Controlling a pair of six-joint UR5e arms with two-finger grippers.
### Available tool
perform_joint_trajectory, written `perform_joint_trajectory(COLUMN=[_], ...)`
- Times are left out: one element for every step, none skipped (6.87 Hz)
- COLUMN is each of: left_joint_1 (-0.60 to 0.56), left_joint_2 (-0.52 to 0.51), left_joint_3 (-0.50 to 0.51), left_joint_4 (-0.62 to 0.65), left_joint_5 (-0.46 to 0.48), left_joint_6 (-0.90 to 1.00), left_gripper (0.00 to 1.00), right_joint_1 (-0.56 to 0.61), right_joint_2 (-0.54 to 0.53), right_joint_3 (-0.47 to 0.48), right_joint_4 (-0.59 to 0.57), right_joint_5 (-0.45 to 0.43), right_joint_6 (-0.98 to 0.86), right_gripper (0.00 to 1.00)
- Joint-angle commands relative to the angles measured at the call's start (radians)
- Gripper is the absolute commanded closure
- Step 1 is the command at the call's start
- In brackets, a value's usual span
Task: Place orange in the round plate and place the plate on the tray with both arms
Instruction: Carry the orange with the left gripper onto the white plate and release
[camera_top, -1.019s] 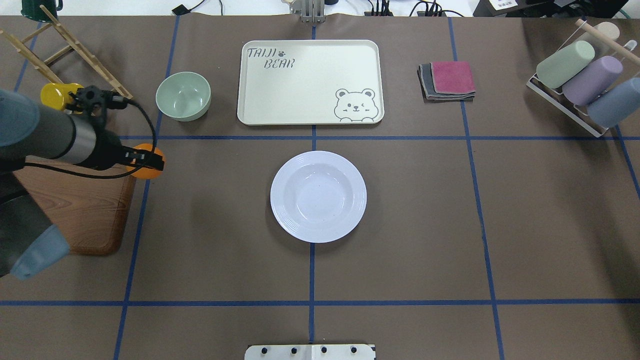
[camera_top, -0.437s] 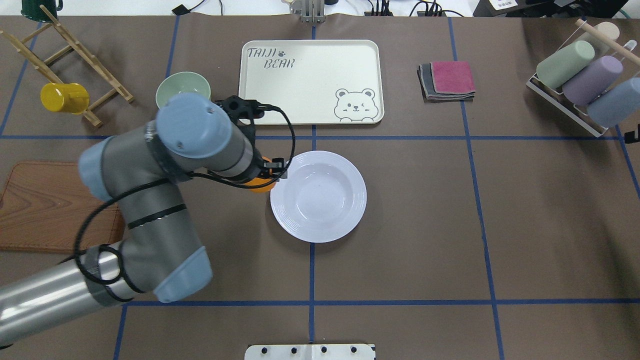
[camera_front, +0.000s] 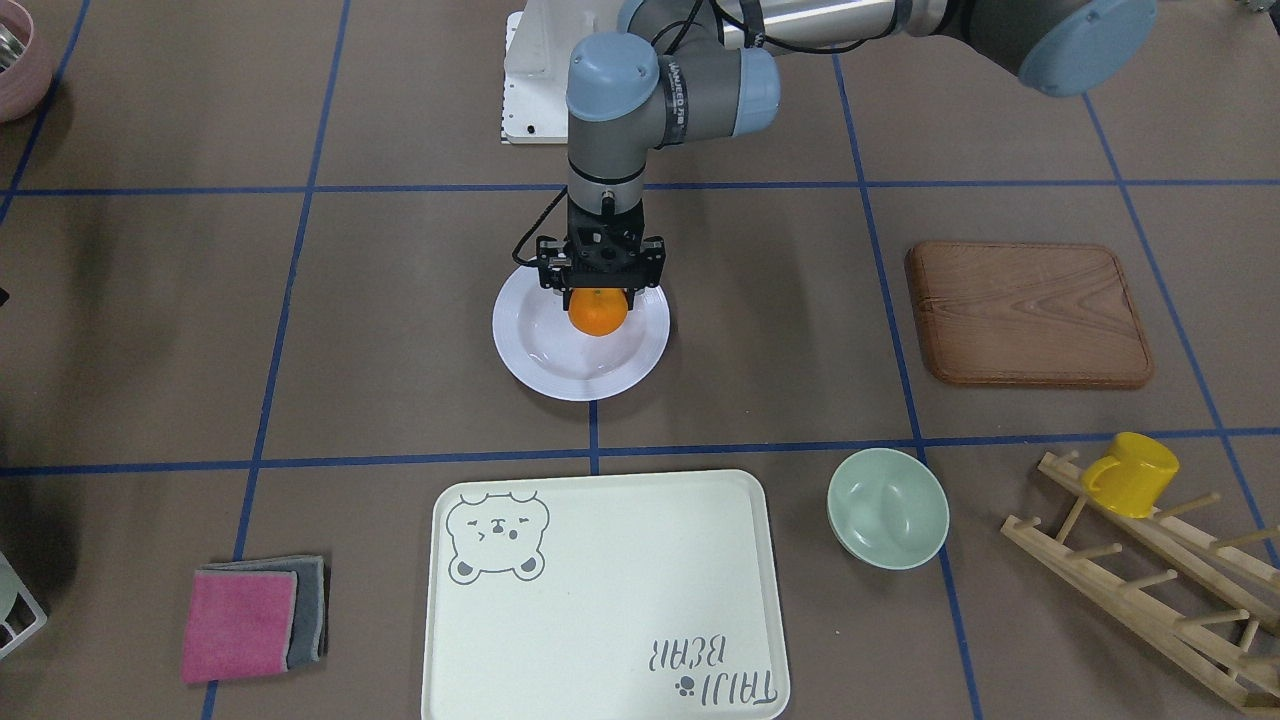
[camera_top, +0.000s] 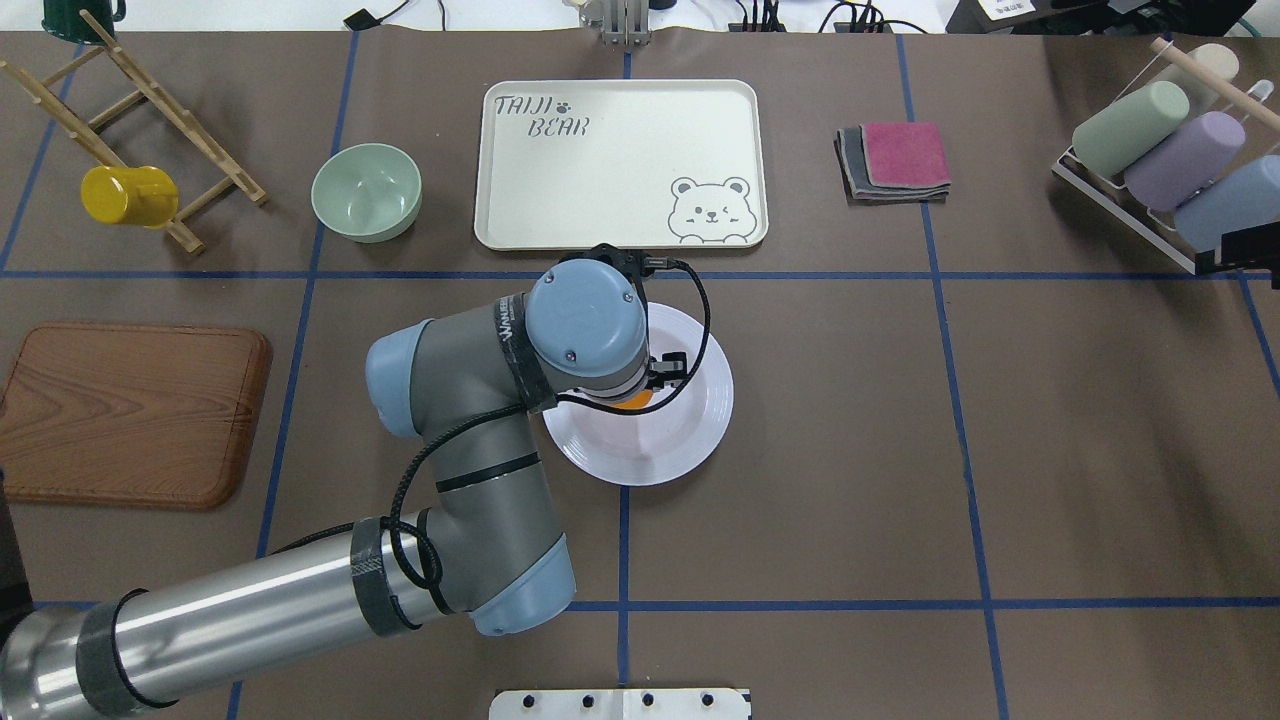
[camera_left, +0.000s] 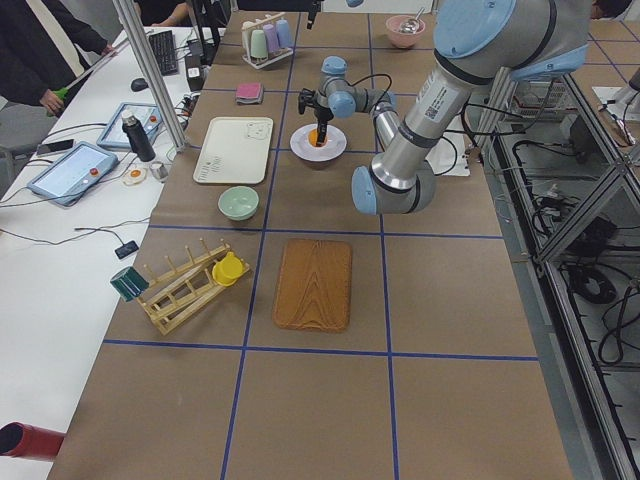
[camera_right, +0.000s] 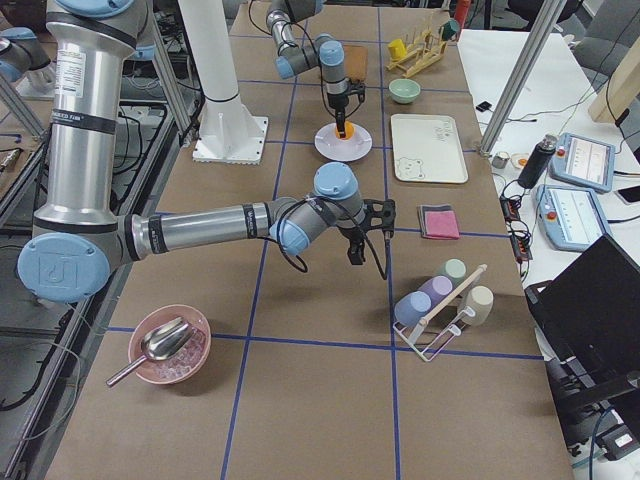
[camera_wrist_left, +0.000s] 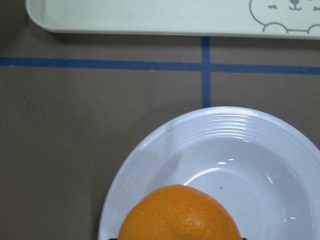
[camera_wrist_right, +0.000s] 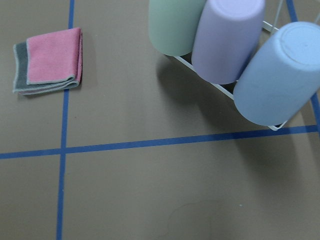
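My left gripper (camera_front: 598, 298) is shut on the orange (camera_front: 598, 315) and holds it over the bowl of the round plate (camera_front: 556, 372), which lies at the table's middle. From overhead the wrist covers most of the orange (camera_top: 637, 402) and the left part of the plate (camera_top: 703, 420). The left wrist view shows the orange (camera_wrist_left: 180, 215) low over the plate (camera_wrist_left: 225, 145). The tray (camera_top: 620, 150) lies just beyond the plate with nothing on it. Only a black part of my right gripper (camera_top: 1240, 250) shows at the right edge, near the cup rack; I cannot tell its state.
A pale-green bowl (camera_top: 366, 192) sits left of the tray. A wooden board (camera_top: 130, 415) lies at the left. Folded cloths (camera_top: 895, 160) lie right of the tray. A rack of cups (camera_top: 1160, 160) stands far right, a yellow mug (camera_top: 128, 195) on a wooden rack far left.
My left arm has carried the orange rightward from beside the wooden board to over the plate. A black part of the right gripper has come in at the right edge.
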Motion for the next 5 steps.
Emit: perform_joint_trajectory(left_joint_1=[0.050, 0.049, 0.018, -0.052, -0.145], left_joint_2=[-0.006, -0.006, 0.020, 0.069, 0.151], left_joint_3=[0.045, 0.019, -0.061, -0.155, -0.264], left_joint_4=[-0.062, -0.055, -0.033, 0.017, 0.090], left_joint_5=[0.091, 0.089, 0.073, -0.022, -0.109], left_joint_6=[-0.011, -0.008, 0.012, 0.095, 0.219], left_gripper=[0.01, 0.01, 0.01, 0.01, 0.01], right_joint_1=[-0.052, -0.086, -0.142, -0.194, -0.240], right_joint_2=[0.030, 0.030, 0.030, 0.028, 0.028], right_joint_3=[0.036, 0.095, 0.140, 0.145, 0.146], right_joint_4=[0.004, 0.004, 0.009, 0.106, 0.177], right_joint_5=[-0.008, -0.049, -0.108, -0.165, -0.201], right_joint_6=[0.107, 0.203, 0.321, 0.440, 0.581], right_gripper=[0.00, 0.00, 0.00, 0.00, 0.00])
